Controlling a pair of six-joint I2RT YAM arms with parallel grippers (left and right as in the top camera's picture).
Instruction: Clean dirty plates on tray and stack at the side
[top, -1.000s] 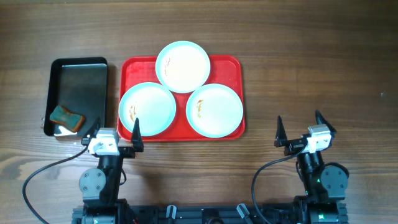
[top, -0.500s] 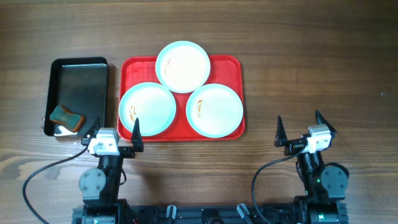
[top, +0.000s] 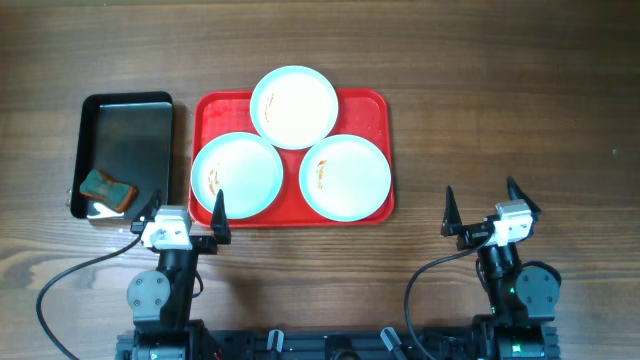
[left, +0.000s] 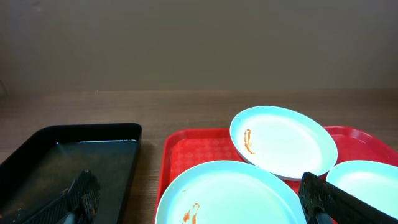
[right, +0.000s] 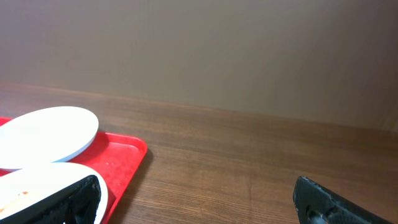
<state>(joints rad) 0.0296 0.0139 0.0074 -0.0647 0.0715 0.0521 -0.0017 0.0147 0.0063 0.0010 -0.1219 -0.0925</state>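
Note:
Three pale mint plates lie on the red tray (top: 372, 105): a back plate (top: 294, 107), a front-left plate (top: 237, 174) and a front-right plate (top: 345, 177), each with small brown smears. My left gripper (top: 186, 205) is open and empty just in front of the tray's left front corner. My right gripper (top: 483, 208) is open and empty over bare wood, right of the tray. The left wrist view shows the front-left plate (left: 230, 193), the back plate (left: 283, 140) and the tray (left: 186, 149). The right wrist view shows the tray's corner (right: 124, 152).
A black metal tray (top: 125, 140) stands left of the red tray and holds a brown-and-green sponge (top: 106, 187) at its front end. It also shows in the left wrist view (left: 68, 162). Bare wooden table lies right of the red tray.

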